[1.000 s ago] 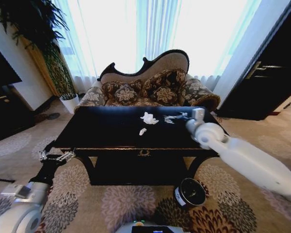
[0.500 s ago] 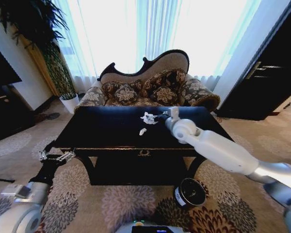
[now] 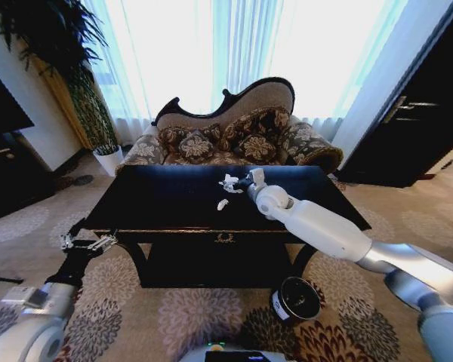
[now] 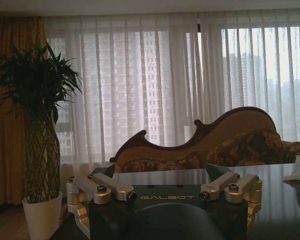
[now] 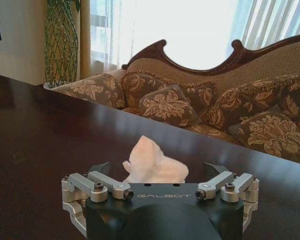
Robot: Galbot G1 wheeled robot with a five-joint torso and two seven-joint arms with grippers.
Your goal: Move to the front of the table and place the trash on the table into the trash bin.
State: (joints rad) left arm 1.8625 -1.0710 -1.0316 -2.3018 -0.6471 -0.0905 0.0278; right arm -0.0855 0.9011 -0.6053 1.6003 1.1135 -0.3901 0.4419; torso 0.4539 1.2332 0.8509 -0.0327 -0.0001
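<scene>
Bearing "GALBOT" lettering, right pincer (image 5: 157, 172) spread around white paper wad (image 5: 152, 162) on table (image 5: 35, 130); left pincer (image 4: 160, 172) spread.

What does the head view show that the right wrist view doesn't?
Head view only: the trash bin on the carpet below the table's front edge, a smaller paper wad nearer the front, the right arm reaching across the table, and the left tool low beside the table's left front corner. Right wrist view only: a close look at the right tool, jaws open, with the larger paper wad between them. Both: the black table, that larger wad, the sofa and the potted plant.
</scene>
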